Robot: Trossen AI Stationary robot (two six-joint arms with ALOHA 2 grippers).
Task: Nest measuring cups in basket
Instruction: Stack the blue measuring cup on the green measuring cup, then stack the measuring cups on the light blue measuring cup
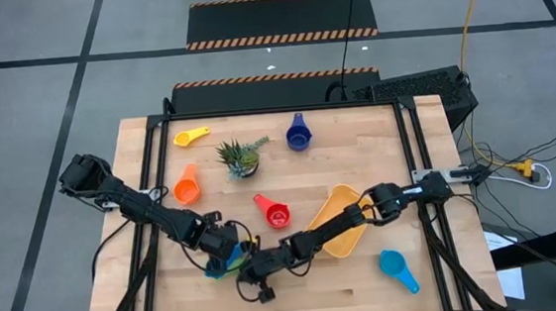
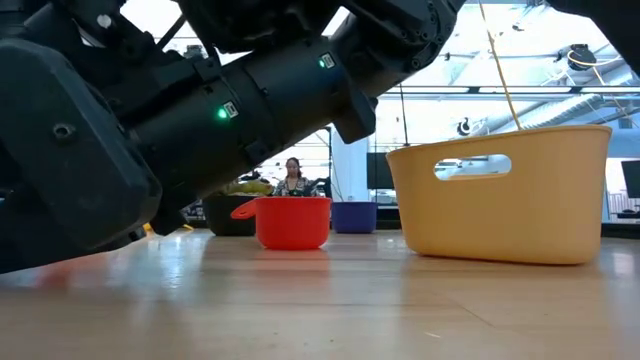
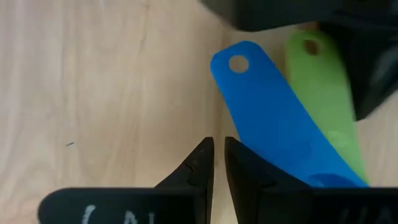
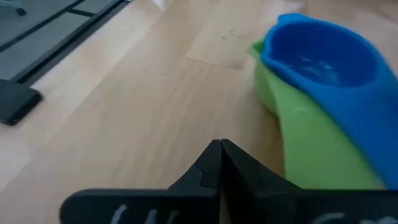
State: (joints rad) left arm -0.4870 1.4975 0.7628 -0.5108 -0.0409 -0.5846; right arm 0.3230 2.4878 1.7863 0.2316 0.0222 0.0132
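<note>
1. Your left gripper point(image 3: 217, 163) has its fingers nearly together, gripping nothing, beside the blue cup point(image 3: 280, 124) nested in the green cup point(image 3: 323, 93), near the table's point(image 1: 367, 273) front edge.
2. Your right gripper point(image 4: 221, 163) is pressed together, empty, beside that pair.
3. The basket point(image 1: 344, 232) lies tilted toward the table's right edge.

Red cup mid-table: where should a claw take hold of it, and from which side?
Grip the red cup by its flat handle, which points toward the table's far-left in the high view, probably coming straight down. The cup stands upright, mouth up and apart from the basket, so nothing crowds the handle.
</note>
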